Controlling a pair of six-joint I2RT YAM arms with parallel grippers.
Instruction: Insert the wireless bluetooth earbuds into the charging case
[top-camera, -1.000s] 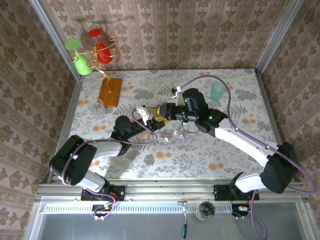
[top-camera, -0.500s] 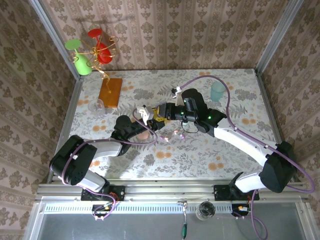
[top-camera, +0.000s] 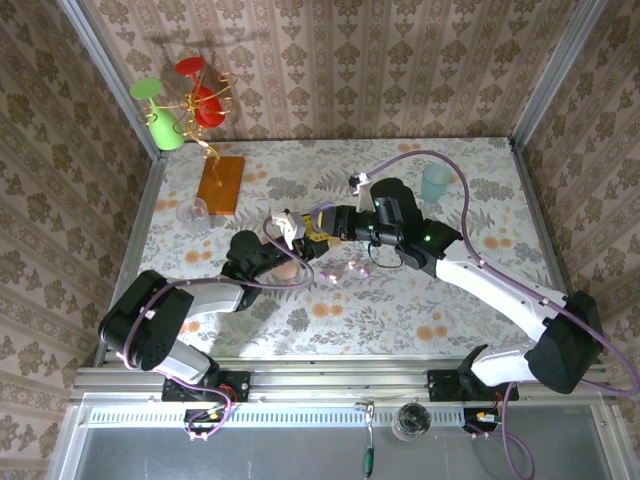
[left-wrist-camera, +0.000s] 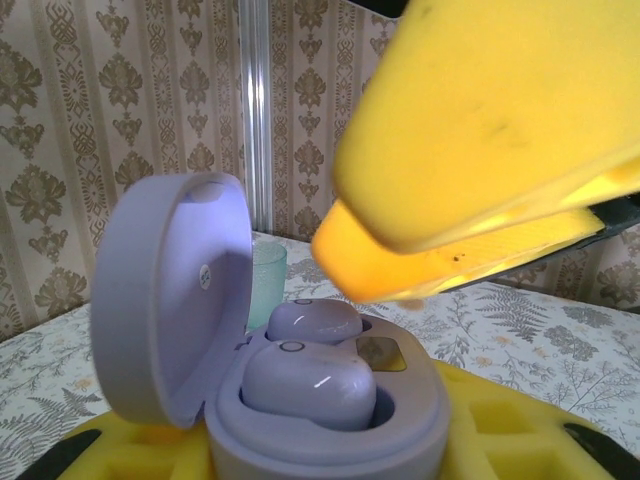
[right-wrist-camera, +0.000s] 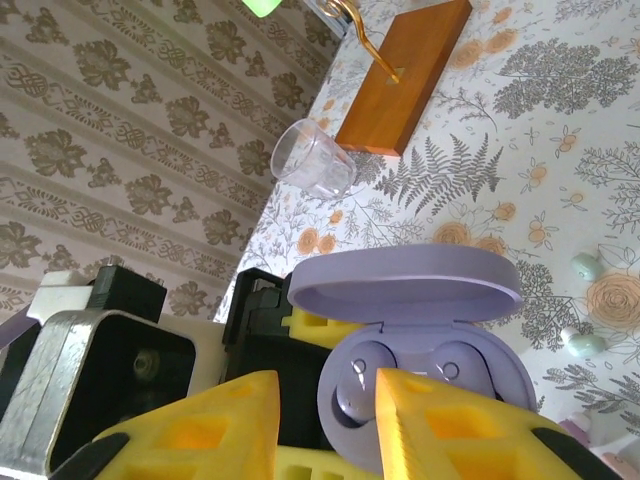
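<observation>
Seen from above, the right end effector (top-camera: 322, 226) has drawn back a touch from the left end effector (top-camera: 296, 232) over the middle of the worktop (top-camera: 400, 320). Its elbow has swung out to the right, while the left arm has not stirred. That reads as a let-go after a placement.

From the left wrist, the left end effector is clenched on the charging case (left-wrist-camera: 330, 440), whose lid (left-wrist-camera: 170, 290) stands open. Two lilac earbuds (left-wrist-camera: 305, 385) sit side by side in its wells. Both yellow fingers of the right end effector hang above them, apart from both.

From the right wrist, that end effector's own fingers (right-wrist-camera: 440, 430) stand apart, released and grasping nothing, and the open case shows through the gap. This pair looks seated, so shutting the lid is likely what remains here.

Past the case, two mint buds (right-wrist-camera: 585, 265) lie loose on the floral worktop, well apart from it. Farther off are a clear glass (right-wrist-camera: 312, 160) and a wooden stand (right-wrist-camera: 405, 75). Damask wallpaper (right-wrist-camera: 130, 120) closes in the room behind
</observation>
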